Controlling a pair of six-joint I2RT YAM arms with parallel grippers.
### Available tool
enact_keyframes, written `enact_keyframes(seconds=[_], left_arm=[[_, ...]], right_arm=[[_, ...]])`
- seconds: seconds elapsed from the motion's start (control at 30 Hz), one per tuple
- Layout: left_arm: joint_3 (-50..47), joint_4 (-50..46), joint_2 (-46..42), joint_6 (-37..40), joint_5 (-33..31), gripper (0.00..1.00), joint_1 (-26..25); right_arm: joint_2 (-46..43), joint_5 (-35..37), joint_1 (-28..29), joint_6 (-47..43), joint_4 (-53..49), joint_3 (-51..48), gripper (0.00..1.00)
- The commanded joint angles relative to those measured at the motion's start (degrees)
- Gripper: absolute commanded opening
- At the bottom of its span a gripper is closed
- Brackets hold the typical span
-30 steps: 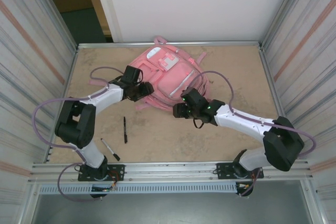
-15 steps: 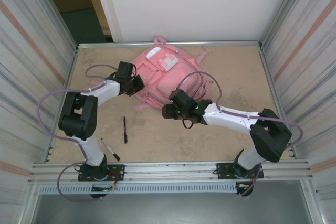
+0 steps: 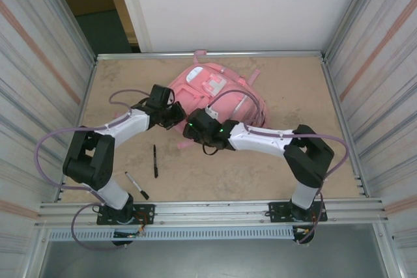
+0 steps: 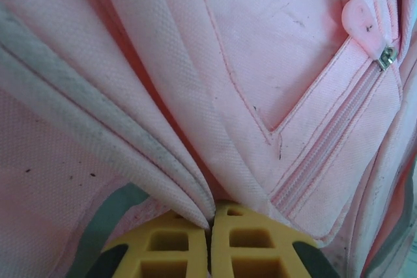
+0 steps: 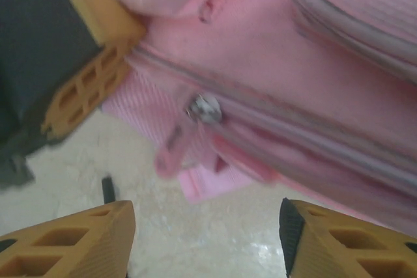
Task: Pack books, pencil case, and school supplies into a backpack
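Note:
The pink backpack (image 3: 195,92) lies at the middle back of the table. My left gripper (image 3: 174,115) sits at its left edge, and in the left wrist view this gripper (image 4: 212,218) is shut on a fold of the backpack's fabric (image 4: 195,128). Just below and right of it, my right gripper (image 3: 188,133) stands open. Between and beyond its fingers (image 5: 85,239) hang a metal zip slider (image 5: 204,109) and its pink pull tab (image 5: 171,151), untouched. A black pen and a white one with a black cap lie on the table, front left. Books and pencil case are out of view.
Metal walls enclose the table on the left (image 3: 39,76) and right (image 3: 378,76), with a rail along the back (image 3: 208,54). Bare table (image 3: 260,167) stretches in front of the backpack. Another zip pull (image 4: 368,27) shows on a backpack pocket.
My left gripper has shut on the backpack's fabric and tugged that side. The right arm has swung left to the backpack's lower left edge, staying open.

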Motion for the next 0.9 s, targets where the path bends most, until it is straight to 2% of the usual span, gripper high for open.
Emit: enact_keyframes(seconds=[0.0,0.07,0.13,0.3,0.4,0.67,0.8,0.87], left_arm=[[-1.09,0.07,-3.30,-1.62,4.43,0.03,-1.49],[-1.91,1.09,-3.61,-2.66,5.56,0.03,-1.50],[-3.37,2.65,-4.25,-4.06,6.46,0.03,-1.50],[-4.44,3.60,-5.45,-4.91,7.12,0.03,-1.57],[-5.30,3.88,-6.50,-5.80,6.60,0.03,-1.67],[-7.11,5.15,-8.09,-7.57,6.99,0.03,-1.85],[-6.66,4.43,-7.85,-6.48,7.28,0.03,-1.61],[-7.16,4.35,-8.15,-6.58,6.25,0.03,-1.67]], right_arm=[[2.69,8.96,1.63,4.39,-8.81,6.81,0.57],[3.42,14.05,2.31,6.55,-11.95,7.83,0.54],[3.68,15.08,2.10,10.93,-12.06,7.05,0.49],[4.63,10.76,1.72,14.43,-8.78,5.96,0.46],[5.97,8.69,1.55,16.39,-8.09,6.30,0.40],[8.43,0.66,1.38,25.41,-5.05,5.69,0.31],[7.17,1.53,1.38,25.87,-5.08,4.91,0.20],[5.93,1.08,0.79,25.67,-5.79,4.26,0.19]])
